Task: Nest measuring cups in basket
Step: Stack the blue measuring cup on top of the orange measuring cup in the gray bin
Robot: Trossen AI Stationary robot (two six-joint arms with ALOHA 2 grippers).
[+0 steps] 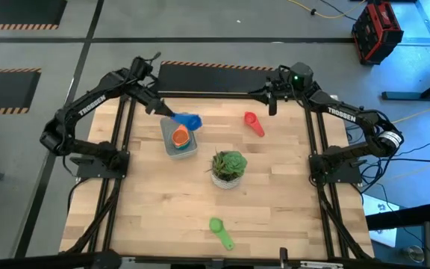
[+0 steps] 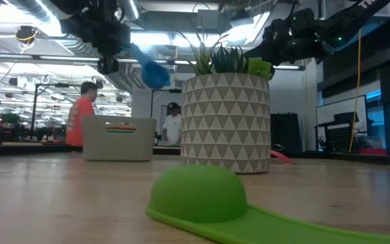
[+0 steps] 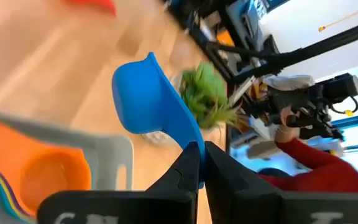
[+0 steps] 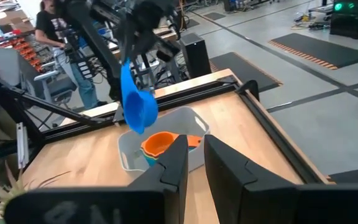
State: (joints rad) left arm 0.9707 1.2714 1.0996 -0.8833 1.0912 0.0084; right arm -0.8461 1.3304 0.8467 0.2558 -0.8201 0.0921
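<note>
My left gripper is shut on a blue measuring cup, which hangs just above the far end of the grey-white basket. In the basket sits an orange cup, on top of other nested cups. A red cup lies on the table at the far right of centre. Near the front edge, a green cup lies bowl down. My right gripper hovers over the far right of the table, a narrow gap between its fingers with nothing in it. My left gripper pinches the blue cup's handle between its two fingers, near the handle's free end. The fingers slant down from the table's far left. The cup is lifted clear and tilted, with its bowl hanging below the handle over the basket.
A white patterned pot with a green plant stands mid-table, right of the basket and nearer the front. Dark frame rails run along the table's left, right and far edges. People stand in the room beyond the far edge.
</note>
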